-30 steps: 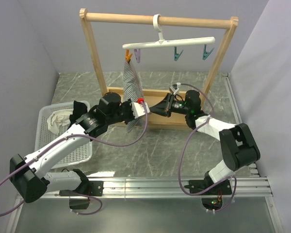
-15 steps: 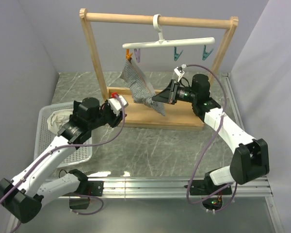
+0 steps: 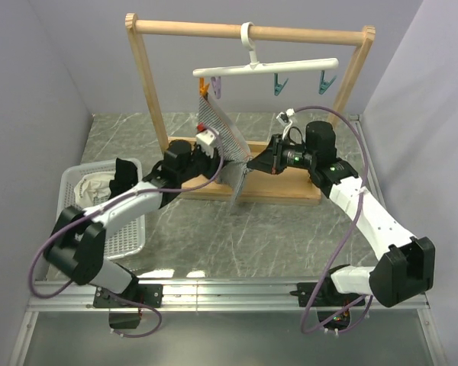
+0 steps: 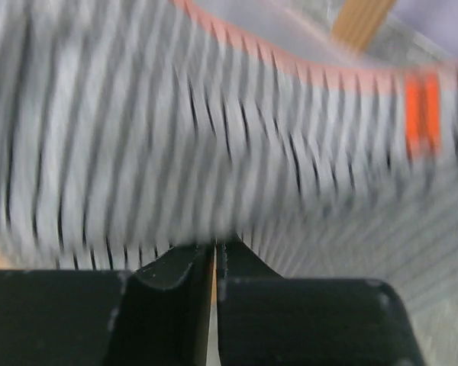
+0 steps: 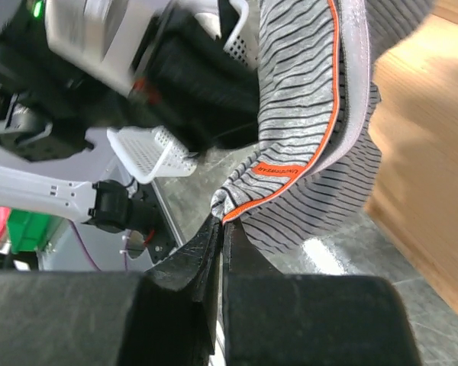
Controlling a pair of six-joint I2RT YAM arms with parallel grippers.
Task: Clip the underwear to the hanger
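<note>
The underwear hangs by one corner from the orange clip at the left end of the hanger. From there it stretches down and to the right, to where the right tool is clamped shut on its orange-piped edge. The left tool is closed to a thin slit with the cloth at its tips. It seems to press against the cloth without holding it, though blur makes that uncertain. The step in hand looks like fastening a second corner. To do it well, the right tool should probably lift its held edge towards the purple clip or a teal clip. The band should stay taut but not be pulled so hard that the orange clip lets go or the hanger swings on the wooden frame. The cloth is thin and grey with fine dark stripes. It is soft enough to fold and sag below the grip.
</note>
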